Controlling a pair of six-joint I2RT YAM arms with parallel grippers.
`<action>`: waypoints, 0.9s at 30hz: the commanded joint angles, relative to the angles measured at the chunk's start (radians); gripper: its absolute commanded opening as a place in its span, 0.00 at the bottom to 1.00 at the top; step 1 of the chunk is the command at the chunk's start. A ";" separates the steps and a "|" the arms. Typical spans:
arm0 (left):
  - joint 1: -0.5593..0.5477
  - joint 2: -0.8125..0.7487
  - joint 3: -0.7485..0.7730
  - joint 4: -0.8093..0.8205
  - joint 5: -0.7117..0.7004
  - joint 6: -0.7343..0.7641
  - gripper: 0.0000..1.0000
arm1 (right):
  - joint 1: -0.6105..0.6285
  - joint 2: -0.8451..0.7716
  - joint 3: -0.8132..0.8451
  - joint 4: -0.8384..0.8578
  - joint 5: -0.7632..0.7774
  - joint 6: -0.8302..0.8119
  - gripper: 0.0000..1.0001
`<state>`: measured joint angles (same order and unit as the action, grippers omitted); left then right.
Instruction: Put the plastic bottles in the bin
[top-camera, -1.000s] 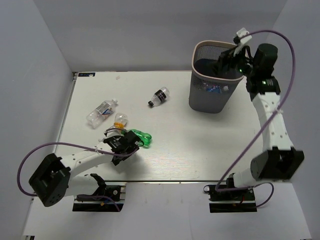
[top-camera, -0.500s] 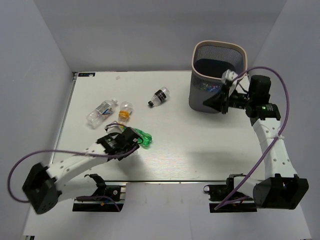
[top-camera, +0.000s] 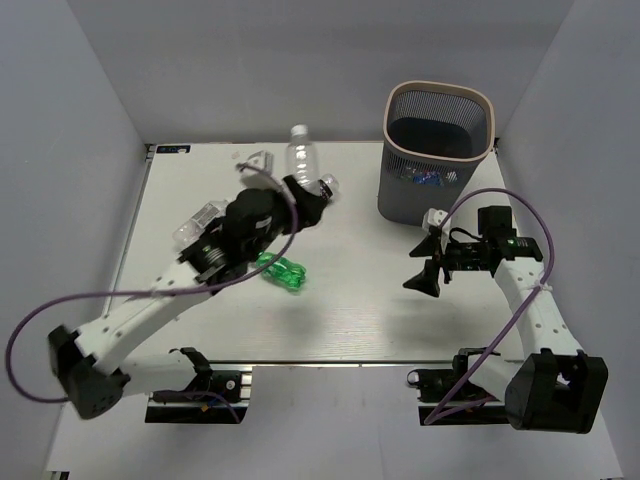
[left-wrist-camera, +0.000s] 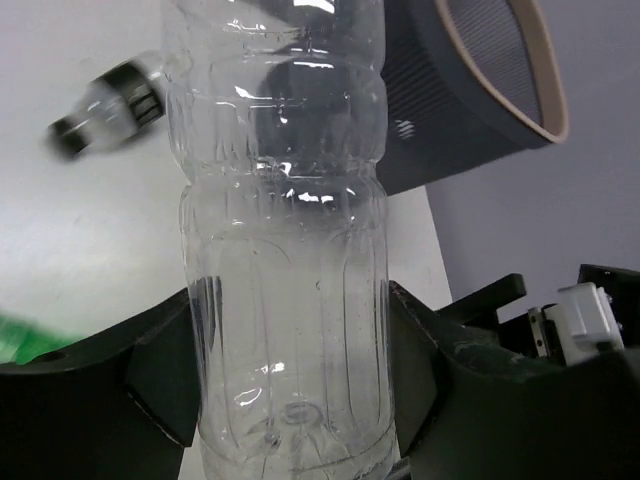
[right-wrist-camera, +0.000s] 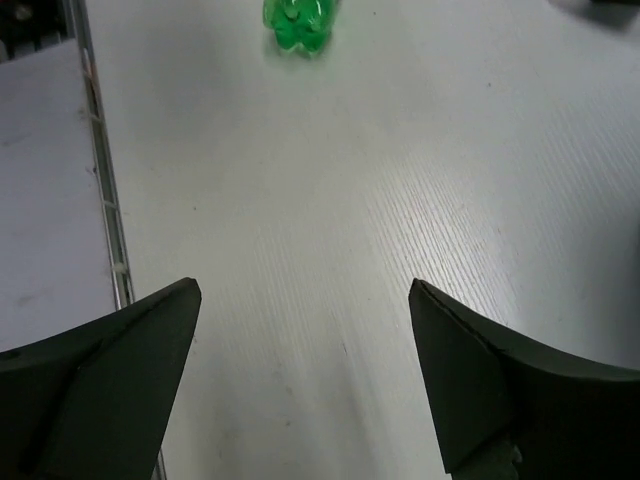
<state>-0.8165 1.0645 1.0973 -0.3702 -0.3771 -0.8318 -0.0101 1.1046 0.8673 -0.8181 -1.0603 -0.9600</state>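
In the left wrist view, cropped at the top edge: the upright clear bottle (left-wrist-camera: 285, 250), neck and cap out of frame; blurred behind it, the dark-labelled bottle (left-wrist-camera: 105, 105) and a sliver of the green bottle (left-wrist-camera: 18, 335) at the left edge, plus only part of the bin (left-wrist-camera: 450, 110). From above, half hidden behind the left arm (top-camera: 230, 240): a second clear bottle (top-camera: 197, 226); too small to tell: the contents (top-camera: 428, 178) of the bin.

The white table (top-camera: 380, 300) carries the bin (top-camera: 420, 200), a green bottle (top-camera: 281, 271), a clear bottle (top-camera: 192, 230) and a dark-labelled bottle (left-wrist-camera: 110, 102).
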 joint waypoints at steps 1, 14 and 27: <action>0.013 0.148 0.091 0.481 0.214 0.269 0.00 | 0.009 -0.032 -0.024 -0.085 0.074 -0.146 0.90; 0.031 0.882 0.921 0.672 0.537 0.352 0.02 | 0.105 -0.084 -0.240 0.043 0.237 -0.105 0.90; 0.031 1.368 1.408 0.863 0.374 0.221 0.26 | 0.119 -0.141 -0.277 0.177 0.264 0.042 0.90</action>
<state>-0.7898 2.4165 2.4393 0.4690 0.0517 -0.5701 0.1062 0.9962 0.6044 -0.7109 -0.7975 -0.9852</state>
